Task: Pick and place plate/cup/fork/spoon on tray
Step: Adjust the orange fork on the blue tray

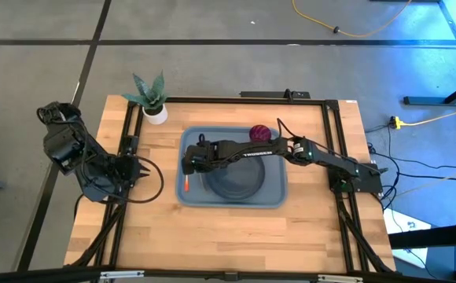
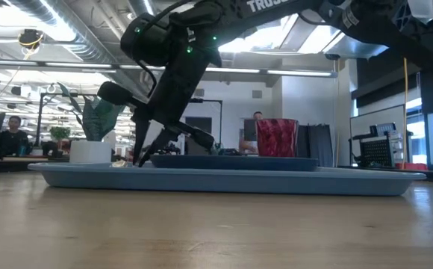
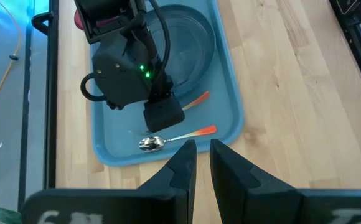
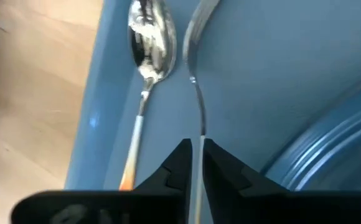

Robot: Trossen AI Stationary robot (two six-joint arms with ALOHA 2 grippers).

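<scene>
The light blue tray [image 1: 275, 203] holds the grey-blue plate [image 1: 240, 185] and, at its far edge, the dark red cup [image 1: 260, 133] [image 2: 276, 138]. The spoon [image 3: 168, 138] [image 4: 148, 43] lies flat along the tray's left end. The fork [image 4: 196, 37] lies beside it, its tines on the tray floor and its orange handle [image 3: 196, 99] sticking out past my right gripper. My right gripper [image 4: 196, 149] [image 1: 190, 163] slants down over the fork, its fingertips a narrow gap apart with the fork's handle between them. My left gripper [image 3: 203, 149] [image 1: 145, 169] waits left of the tray with a narrow gap and nothing in it. My right gripper straddles the pale upper end of the fork's handle, coming slanting down from the table's right with its fingers along the fork. The handle runs close along one fingertip [image 4: 215, 155], and a sliver of tray shows between it and the other. I cannot tell whether either finger touches it.
A white plant pot [image 1: 155, 114] [image 2: 89, 152] stands on the table beyond the tray's far left corner. Bare wood lies in front of the tray and to its left and right. The right arm stretches over the plate.
</scene>
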